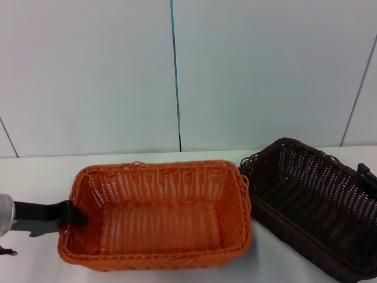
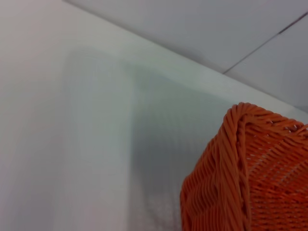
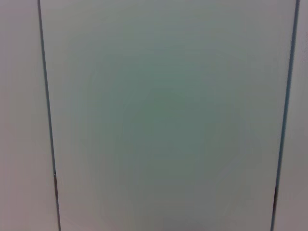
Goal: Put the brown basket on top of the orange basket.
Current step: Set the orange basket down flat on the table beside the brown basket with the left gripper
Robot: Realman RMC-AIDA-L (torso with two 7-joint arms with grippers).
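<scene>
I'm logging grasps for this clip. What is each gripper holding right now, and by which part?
The left gripper grips the orange basket by its left short rim. The right gripper is at the brown basket's right rim; whether it holds anything cannot be told.

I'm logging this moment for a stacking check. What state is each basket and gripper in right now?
orange basket: upright on the table, empty, nothing stacked on it.
brown basket: empty, tilted, beside the orange basket on its right, not yet stacked.
left gripper: at the orange basket's left rim, apparently gripping it.
right gripper: at the brown basket's right rim; its hold cannot be told.
</scene>
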